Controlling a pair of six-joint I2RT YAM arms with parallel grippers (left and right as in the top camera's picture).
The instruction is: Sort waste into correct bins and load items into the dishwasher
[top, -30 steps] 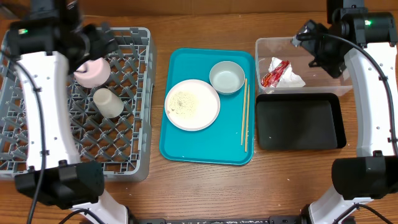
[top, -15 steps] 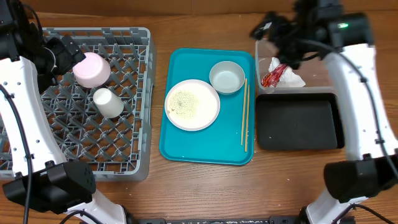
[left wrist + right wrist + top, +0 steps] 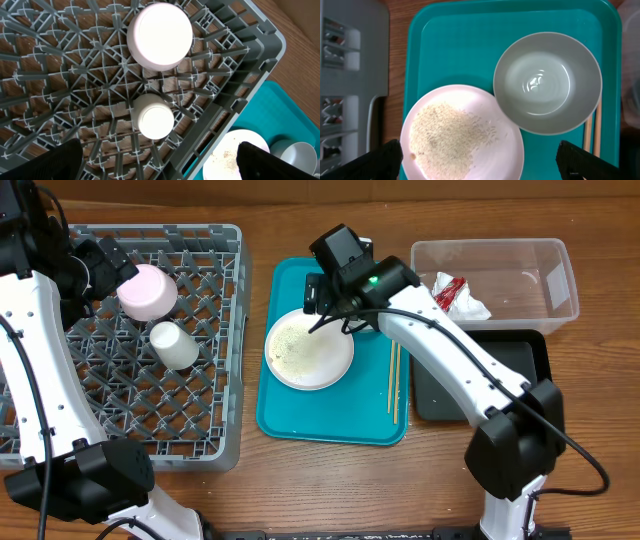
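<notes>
My right gripper [image 3: 480, 167] hangs open over the teal tray [image 3: 460, 45], its fingertips above a pale bowl and the white plate [image 3: 462, 135] strewn with rice grains [image 3: 445, 135]. The pale bowl [image 3: 547, 82] sits beside the plate; my right arm hides it in the overhead view. In the grey dish rack [image 3: 120, 400] a pinkish bowl [image 3: 148, 290] and a small cup [image 3: 173, 345] lie upside down. My left gripper [image 3: 160, 165] is open above the rack, holding nothing. The red wrapper [image 3: 447, 292] and white tissue [image 3: 472, 308] lie in the clear tub [image 3: 520, 255].
Two wooden chopsticks [image 3: 395, 380] lie along the tray's right side. A shallow black tray [image 3: 525, 365] sits in front of the clear tub, partly covered by my right arm. Bare wooden table [image 3: 330, 480] shows along the front.
My right arm has swung left from the clear tub to above the plate and bowl on the teal tray. My left arm drew back off the pink bowl, then held still.
</notes>
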